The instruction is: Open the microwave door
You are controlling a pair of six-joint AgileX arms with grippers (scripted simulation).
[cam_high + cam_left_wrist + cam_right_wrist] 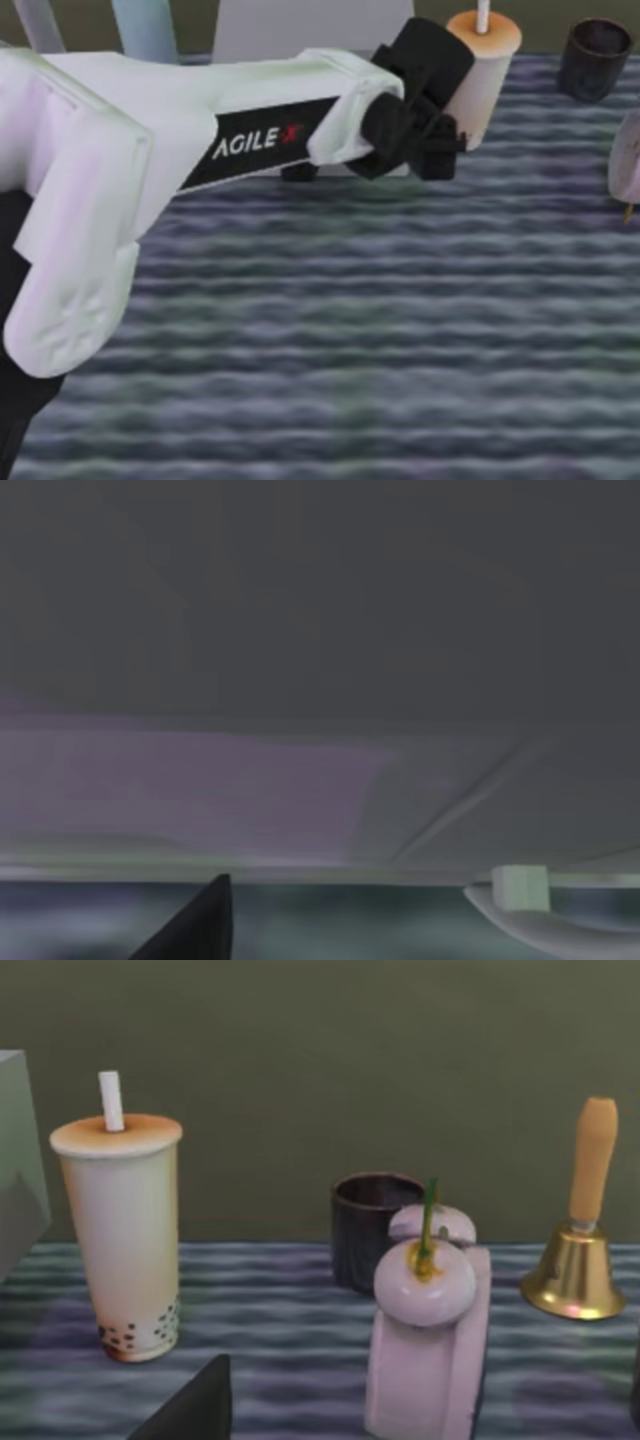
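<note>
The microwave (pixel 300 28) stands at the table's back middle, mostly covered by my left arm. My left gripper (pixel 425 150) is at its front, close to the orange-beige cup. In the left wrist view the microwave door (pixel 300 630) fills nearly everything as a flat grey panel with a purple tint low down. Its pale handle bar (pixel 560 927) shows at one corner, with a small pale block (pixel 520 888) on it. One dark fingertip (pixel 205 925) is visible and the jaws stand open, apart from the handle. My right gripper (pixel 420 1425) is parked, open and holding nothing.
A tall orange-beige cup with a straw (pixel 485 70) stands just right of the microwave. A dark cup (pixel 595 58) sits at the back right. A pink object (pixel 425 1350) and a brass bell (pixel 580 1250) stand at the right. The table has a wavy blue-grey cloth (pixel 380 330).
</note>
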